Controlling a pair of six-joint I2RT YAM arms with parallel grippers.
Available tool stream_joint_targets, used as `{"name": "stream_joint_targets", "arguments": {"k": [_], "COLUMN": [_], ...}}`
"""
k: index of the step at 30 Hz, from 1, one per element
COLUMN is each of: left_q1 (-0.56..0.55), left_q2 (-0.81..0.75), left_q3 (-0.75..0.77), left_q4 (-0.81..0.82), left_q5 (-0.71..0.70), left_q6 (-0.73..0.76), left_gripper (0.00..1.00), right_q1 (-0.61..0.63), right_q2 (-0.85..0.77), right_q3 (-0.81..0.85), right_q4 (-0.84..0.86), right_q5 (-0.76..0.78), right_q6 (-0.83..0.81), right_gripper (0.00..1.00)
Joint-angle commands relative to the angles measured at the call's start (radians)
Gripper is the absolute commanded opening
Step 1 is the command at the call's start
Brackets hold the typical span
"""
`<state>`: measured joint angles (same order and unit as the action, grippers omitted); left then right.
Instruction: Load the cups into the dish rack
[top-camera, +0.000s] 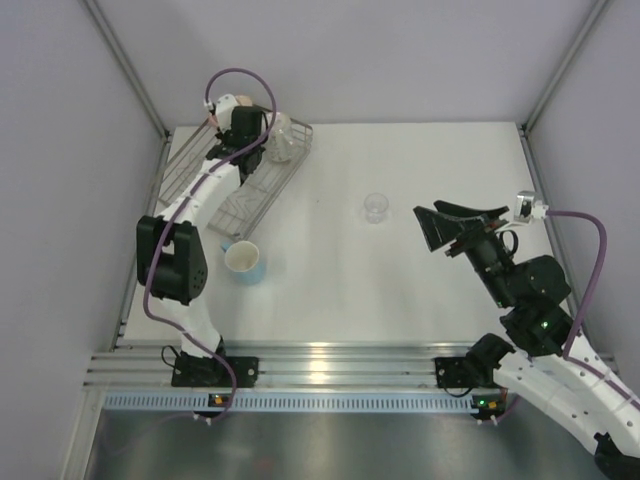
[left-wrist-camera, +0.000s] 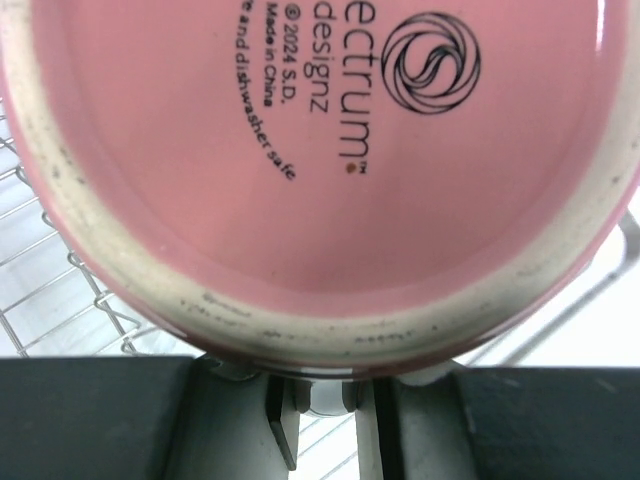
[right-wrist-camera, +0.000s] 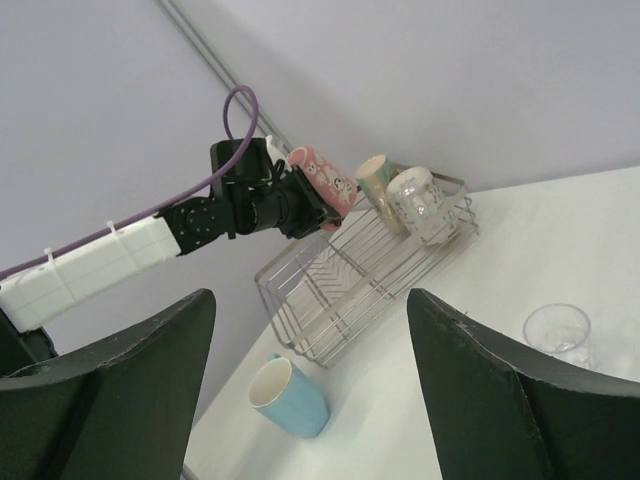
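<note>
My left gripper (top-camera: 233, 119) is shut on the pink-red mug (top-camera: 224, 103) and holds it on its side above the far end of the silver wire dish rack (top-camera: 238, 192). The mug's pink base (left-wrist-camera: 330, 150) fills the left wrist view, above the gripper (left-wrist-camera: 330, 400). A cream mug (right-wrist-camera: 373, 180) and a white dotted mug (right-wrist-camera: 420, 205) stand in the rack's far end. A light blue cup (top-camera: 244, 262) stands upright near the rack. One tiny clear glass (top-camera: 376, 207) stands mid-table. My right gripper (top-camera: 447, 222) is open and empty, right of the glass.
The rack (right-wrist-camera: 350, 285) sits at the table's far left, close to the left wall and a frame post (top-camera: 125, 65). In the right wrist view the blue cup (right-wrist-camera: 290, 397) stands between my fingers' sight lines and the glass (right-wrist-camera: 557, 333) stands at right.
</note>
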<state>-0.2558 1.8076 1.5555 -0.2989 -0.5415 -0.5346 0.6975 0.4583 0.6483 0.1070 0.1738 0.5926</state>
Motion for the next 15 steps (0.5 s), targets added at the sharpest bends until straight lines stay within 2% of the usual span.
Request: {"name": "stream_joint_targets", "arguments": {"k": [1,15], "left_q1": [0.007,0.020], "left_q2": [0.010,0.167], "left_q3": [0.106,0.224], "left_q4": [0.110,0.110], "left_q5": [-0.107,-0.193], "left_q6": [-0.013,0.010], "left_gripper": [0.00,0.00], "right_q1": [0.007,0.008], "right_q2": [-0.007,0.003], "right_q3": [0.022,0.021], "right_q4": [-0.012,-0.016], "right_q5": [0.026,0.038], "right_q6": [-0.048,-0.093], "right_gripper": [0.78,0.79]}}
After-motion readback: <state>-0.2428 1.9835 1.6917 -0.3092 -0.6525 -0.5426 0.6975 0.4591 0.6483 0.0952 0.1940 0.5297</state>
